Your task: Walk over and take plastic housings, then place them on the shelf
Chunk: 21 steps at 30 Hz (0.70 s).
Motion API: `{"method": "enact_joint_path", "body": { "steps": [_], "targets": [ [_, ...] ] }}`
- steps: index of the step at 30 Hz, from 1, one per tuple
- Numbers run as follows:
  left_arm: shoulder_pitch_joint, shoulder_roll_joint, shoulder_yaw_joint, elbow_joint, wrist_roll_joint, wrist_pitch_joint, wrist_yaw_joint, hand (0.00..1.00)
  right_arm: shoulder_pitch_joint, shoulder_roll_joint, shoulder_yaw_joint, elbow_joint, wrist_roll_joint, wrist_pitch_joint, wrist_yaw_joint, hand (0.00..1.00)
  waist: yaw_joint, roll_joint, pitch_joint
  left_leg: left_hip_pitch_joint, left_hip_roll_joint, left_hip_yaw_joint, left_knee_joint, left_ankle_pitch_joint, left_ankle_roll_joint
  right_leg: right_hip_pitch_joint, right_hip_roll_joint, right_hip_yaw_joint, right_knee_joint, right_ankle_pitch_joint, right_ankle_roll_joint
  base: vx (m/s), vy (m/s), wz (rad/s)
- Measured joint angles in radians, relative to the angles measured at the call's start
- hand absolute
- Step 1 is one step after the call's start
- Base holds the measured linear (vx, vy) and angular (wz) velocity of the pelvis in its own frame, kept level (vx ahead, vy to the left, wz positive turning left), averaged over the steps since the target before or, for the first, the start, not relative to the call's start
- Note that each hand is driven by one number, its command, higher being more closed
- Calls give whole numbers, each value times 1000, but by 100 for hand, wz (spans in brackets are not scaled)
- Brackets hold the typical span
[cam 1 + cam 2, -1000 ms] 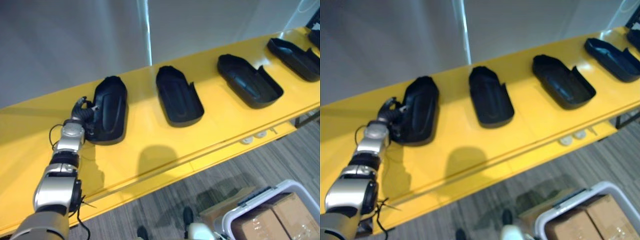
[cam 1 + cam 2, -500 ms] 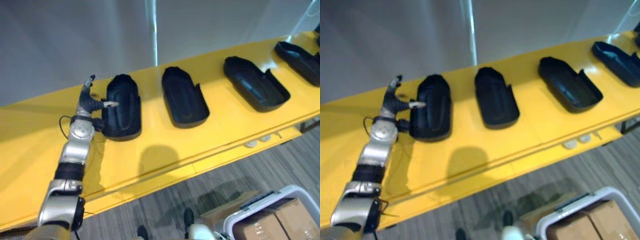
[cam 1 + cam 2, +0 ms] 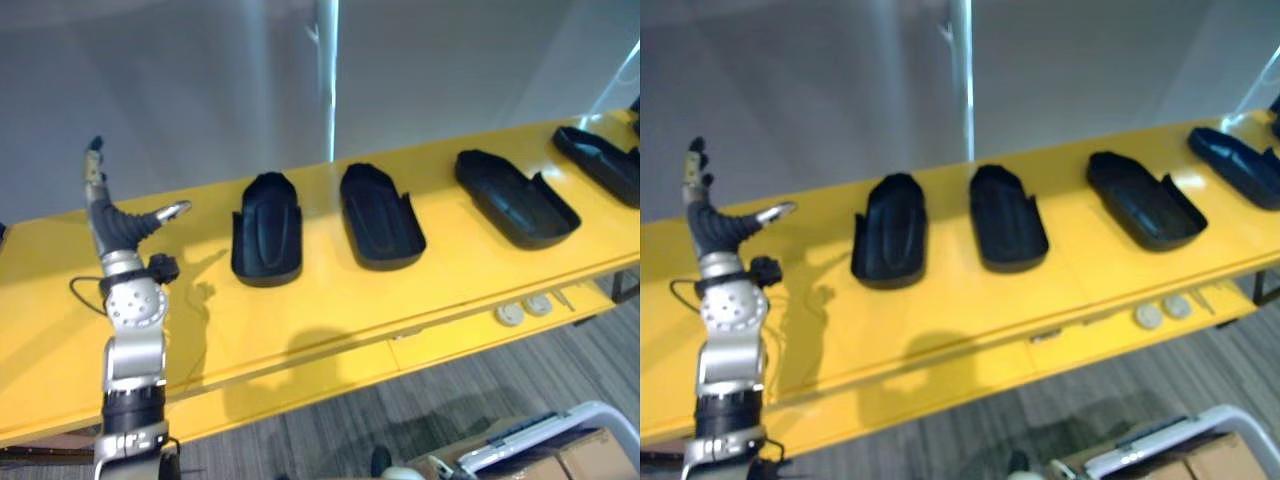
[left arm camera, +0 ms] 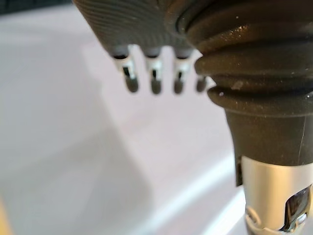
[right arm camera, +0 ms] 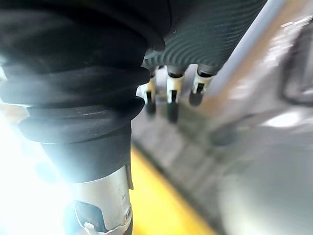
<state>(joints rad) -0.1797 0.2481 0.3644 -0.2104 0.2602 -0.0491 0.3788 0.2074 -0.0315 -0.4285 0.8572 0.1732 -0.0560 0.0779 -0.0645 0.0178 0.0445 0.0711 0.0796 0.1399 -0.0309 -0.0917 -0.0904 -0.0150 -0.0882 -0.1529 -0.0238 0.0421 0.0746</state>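
Several black plastic housings lie hollow side up in a row on the yellow shelf. The leftmost housing rests free, with a second housing beside it and a third housing further right. A fourth housing sits at the far right end. My left hand is raised above the shelf, to the left of the leftmost housing and apart from it. It is open, its fingers straight and its thumb spread, holding nothing. My right hand hangs with relaxed, empty fingers over grey floor.
A grey wall rises right behind the shelf. Two white discs lie on the shelf's lower front ledge. A white bin with cardboard boxes stands on the carpet at the lower right.
My left hand has let go of the leftmost housing, then lifted up and to the left with its fingers spread. The housing stays on the shelf. The camera has shifted.
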Motion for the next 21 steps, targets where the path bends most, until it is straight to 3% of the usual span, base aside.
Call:
{"method": "enact_joint_path", "body": {
  "steps": [5,11,17,21],
  "targets": [
    [150,-97,134,-131,38,-58,110,0,16,-11,0,-146,0,-57,-31,0,3,-6,-25,7,1,-4,-2,0,0,11,0,0,-1,0,0,-23,2,1],
    [274,-203,265,-224,73,-114,239,0,28,-10,-7,-279,0,-106,-82,0,2,16,-43,20,2,-9,-33,13,2,15,1,-6,-6,0,0,0,0,2],
    [370,-273,378,-224,97,-122,373,0,25,24,-78,-467,-36,-141,-184,0,10,20,-46,16,4,-20,-34,13,1,18,2,-16,-8,0,0,7,1,5],
    [415,-293,408,-219,91,-123,402,0,24,43,-131,-617,-70,-147,-239,0,24,14,-47,16,4,-24,-36,14,1,20,0,-20,-8,0,0,-2,7,3]
  ]
}}
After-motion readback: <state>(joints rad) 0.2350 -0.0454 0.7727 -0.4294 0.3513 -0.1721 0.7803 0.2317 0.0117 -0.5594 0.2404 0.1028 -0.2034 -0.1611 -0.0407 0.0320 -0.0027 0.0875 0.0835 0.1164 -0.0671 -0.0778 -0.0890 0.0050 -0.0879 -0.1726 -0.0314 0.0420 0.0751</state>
